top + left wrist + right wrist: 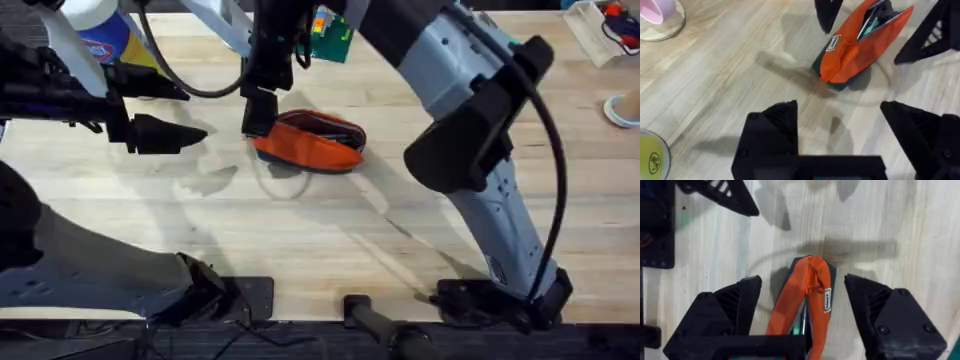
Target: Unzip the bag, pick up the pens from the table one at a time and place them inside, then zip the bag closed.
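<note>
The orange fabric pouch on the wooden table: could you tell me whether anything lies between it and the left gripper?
Nothing visible does. In the left wrist view, bare wooden table separates the open left gripper from the orange fabric pouch. The right gripper straddles the pouch's end from the other side.

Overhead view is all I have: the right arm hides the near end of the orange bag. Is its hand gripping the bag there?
Observer: No. The right wrist view shows the right hand open, straddling the end of the bag rather than clamped on it.
Operator: Is the zipper undone?
Observer: Yes. The left wrist view looks into the bag's open mouth, and a green pen lies inside.
Operator: And the left hand?
Observer: The left hand is open over the bare table, apart from the bag and holding nothing.
</note>
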Robot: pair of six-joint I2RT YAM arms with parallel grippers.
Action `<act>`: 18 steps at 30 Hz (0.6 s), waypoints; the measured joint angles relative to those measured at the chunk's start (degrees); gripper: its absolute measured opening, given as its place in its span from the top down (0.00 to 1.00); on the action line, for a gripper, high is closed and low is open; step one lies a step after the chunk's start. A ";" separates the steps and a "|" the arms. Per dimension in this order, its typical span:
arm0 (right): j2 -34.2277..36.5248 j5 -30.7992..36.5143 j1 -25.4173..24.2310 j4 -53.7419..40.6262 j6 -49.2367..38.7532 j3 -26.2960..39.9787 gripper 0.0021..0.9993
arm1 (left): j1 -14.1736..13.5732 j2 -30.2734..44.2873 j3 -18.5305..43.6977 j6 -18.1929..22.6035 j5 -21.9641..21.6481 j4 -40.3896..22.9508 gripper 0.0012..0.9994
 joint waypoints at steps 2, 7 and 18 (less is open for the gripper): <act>0.86 0.00 0.00 0.04 0.01 0.00 0.00 | 0.00 0.00 0.00 0.00 0.00 0.00 0.00; 2.08 0.02 -0.02 0.02 0.01 -0.06 0.00 | 0.00 0.00 0.00 0.00 0.00 0.02 0.00; 2.08 0.02 -0.07 0.55 -0.01 -1.01 0.06 | 0.00 0.00 0.00 0.00 0.00 0.04 0.00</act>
